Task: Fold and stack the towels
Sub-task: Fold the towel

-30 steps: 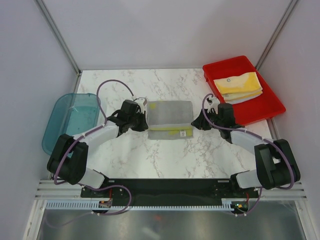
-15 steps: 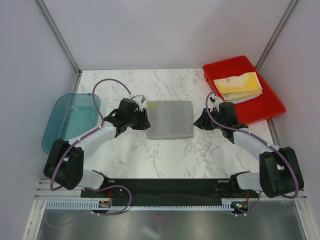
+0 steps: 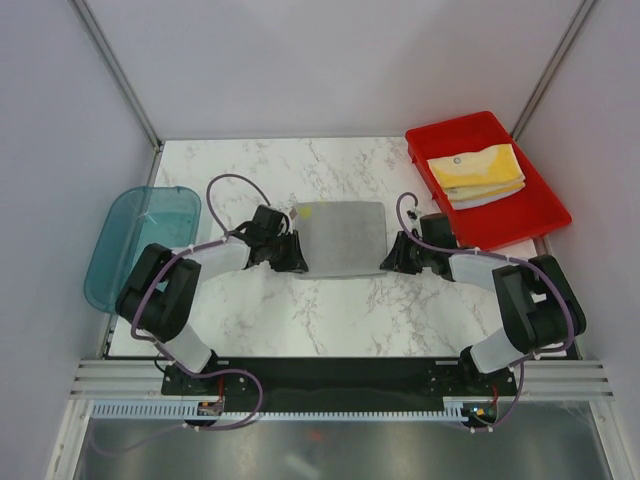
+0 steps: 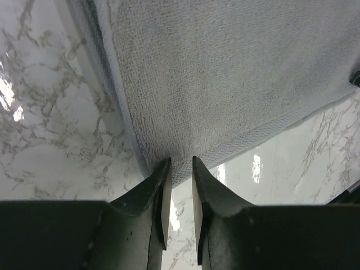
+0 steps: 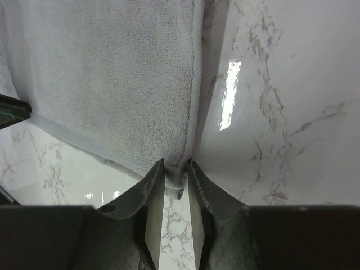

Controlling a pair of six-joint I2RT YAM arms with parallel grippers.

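The grey towel (image 3: 342,238) lies flat near the middle of the marble table (image 3: 250,320). It is thin, soft terry cloth. I judge it very light and limp: it will sag and fold under its own weight once lifted, and it cannot break. The pile should give the fingers good friction, but a thin corner can slip out of a shallow bite. The best places to hold it are the two near corners, at 7 and 5 o'clock of the cloth, so the edge between them hangs straight.

The left gripper (image 4: 179,167) has its jaws close together with the 7 o'clock corner reaching between the tips. I cannot tell if it really bites. The right gripper (image 5: 175,169) is pinching the 5 o'clock corner, and the cloth bunches there.

The towel is a pale grey, almost square, with a woven border along its near edge. The finished towels (image 3: 478,172), yellow on top, are stacked in the red tray (image 3: 530,215) at 2 o'clock.
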